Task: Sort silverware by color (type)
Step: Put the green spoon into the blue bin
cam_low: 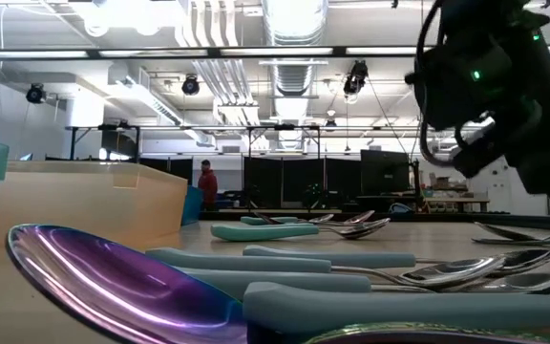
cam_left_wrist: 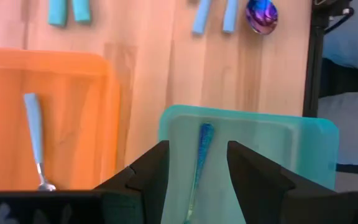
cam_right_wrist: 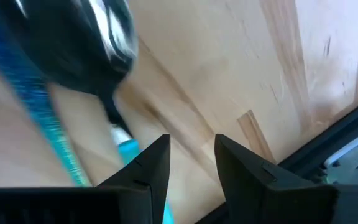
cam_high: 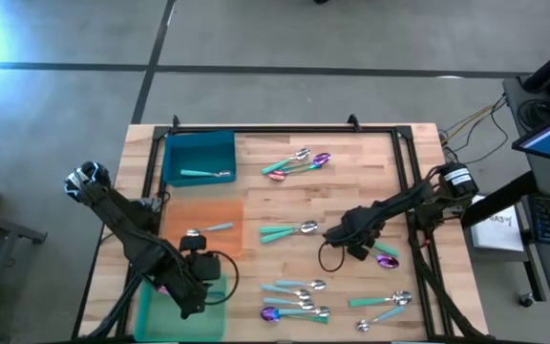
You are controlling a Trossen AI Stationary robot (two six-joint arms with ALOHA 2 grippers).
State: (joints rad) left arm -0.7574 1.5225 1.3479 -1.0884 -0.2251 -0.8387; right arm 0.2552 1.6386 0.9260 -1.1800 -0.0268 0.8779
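Silverware scattered flat across the desk, silver heads on teal or pale-blue handles, some heads iridescent purple. Cluster near the far edge; pair at centre; groups along the near edge. One teal-handled spoon in the blue tray, one pale-blue spoon in the orange tray, one thin iridescent piece in the green tray.

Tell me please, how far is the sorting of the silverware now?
Early stage. Done: one spoon lies in the blue tray, one in the orange tray, and one thin iridescent piece in the green tray, under the open left gripper. In hand: nothing; the open right gripper hovers beside a silver spoon. Left: most utensils, scattered over the wooden table.
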